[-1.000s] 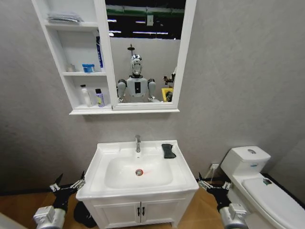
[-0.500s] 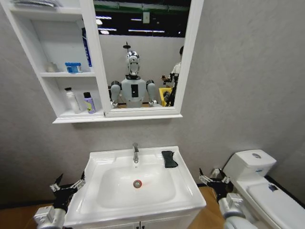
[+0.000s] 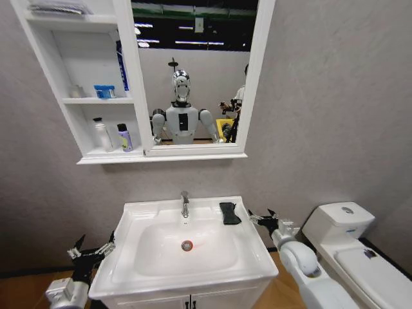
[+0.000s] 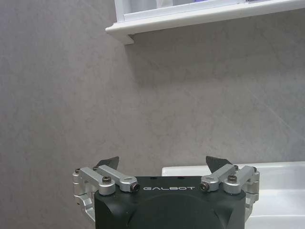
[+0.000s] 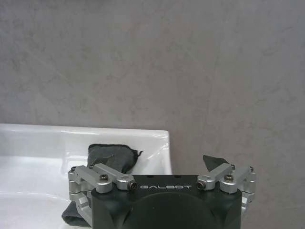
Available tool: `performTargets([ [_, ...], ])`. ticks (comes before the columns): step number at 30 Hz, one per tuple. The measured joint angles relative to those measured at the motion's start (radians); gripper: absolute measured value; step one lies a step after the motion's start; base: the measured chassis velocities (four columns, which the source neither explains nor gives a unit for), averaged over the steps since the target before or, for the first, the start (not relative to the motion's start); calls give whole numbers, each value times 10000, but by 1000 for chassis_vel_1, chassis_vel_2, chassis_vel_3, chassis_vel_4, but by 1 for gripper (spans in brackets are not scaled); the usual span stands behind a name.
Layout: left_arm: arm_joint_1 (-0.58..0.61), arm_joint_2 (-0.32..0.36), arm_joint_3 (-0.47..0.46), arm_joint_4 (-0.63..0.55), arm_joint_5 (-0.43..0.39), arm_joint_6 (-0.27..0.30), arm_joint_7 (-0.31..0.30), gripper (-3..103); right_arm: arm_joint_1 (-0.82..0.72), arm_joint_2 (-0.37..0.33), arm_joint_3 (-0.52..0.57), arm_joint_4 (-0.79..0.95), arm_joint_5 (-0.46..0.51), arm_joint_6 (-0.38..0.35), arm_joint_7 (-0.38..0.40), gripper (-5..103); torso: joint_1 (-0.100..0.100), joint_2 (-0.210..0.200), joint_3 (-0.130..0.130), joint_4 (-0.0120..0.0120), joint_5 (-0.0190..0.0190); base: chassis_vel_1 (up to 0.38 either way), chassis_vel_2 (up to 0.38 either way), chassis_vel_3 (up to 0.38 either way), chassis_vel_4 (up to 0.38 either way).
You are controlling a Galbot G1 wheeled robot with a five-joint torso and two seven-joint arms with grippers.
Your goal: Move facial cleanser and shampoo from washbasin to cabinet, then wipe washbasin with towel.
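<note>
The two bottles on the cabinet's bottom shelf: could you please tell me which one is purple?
The shorter bottle, black-capped and standing nearer the mirror, is purple. Its taller neighbour, the white bottle, stands beside it, closer to the cabinet's outer wall.

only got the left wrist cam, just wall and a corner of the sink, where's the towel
Observer: The small black folded towel lies on the back right rim of the white ceramic washbasin, to the right of the chrome tap.
Operator: is the right arm anywhere near it
Observer: The right gripper is raised beside the basin's right edge, open and pointing at the wall, not touching the towel.
Operator: and the bottles
Observer: A white bottle and a purple bottle stand side by side on the bottom shelf of the white wall cabinet.
</note>
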Motion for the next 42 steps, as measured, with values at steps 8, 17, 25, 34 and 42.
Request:
performTargets([
  [8,1,0,-1,0,0,-1,0,100,1893,1206,-1642,-2156,-217,11,4,100,-1,0,-1,3,-6,0,0,0,0],
  [17,1,0,-1,0,0,-1,0,100,2270,1658,-1944,-2933,-512,52,119,100,-2,0,-1,-1,-4,0,0,0,0],
  [25,1,0,-1,1,0,-1,0,100,2381,1704,-1847,-3311,-718,52,2,100,-3,0,-2,-1,-3,0,0,0,0],
  [34,1,0,-1,0,-1,0,0,100,2447,1827,-1704,-3917,-836,291,-34,78,-3,0,-2,0,-3,0,0,0,0],
  [42,1,0,-1,1,0,-1,0,100,2421,1845,-1624,-4012,-654,389,20,50,-3,1,-2,0,-2,0,0,0,0],
])
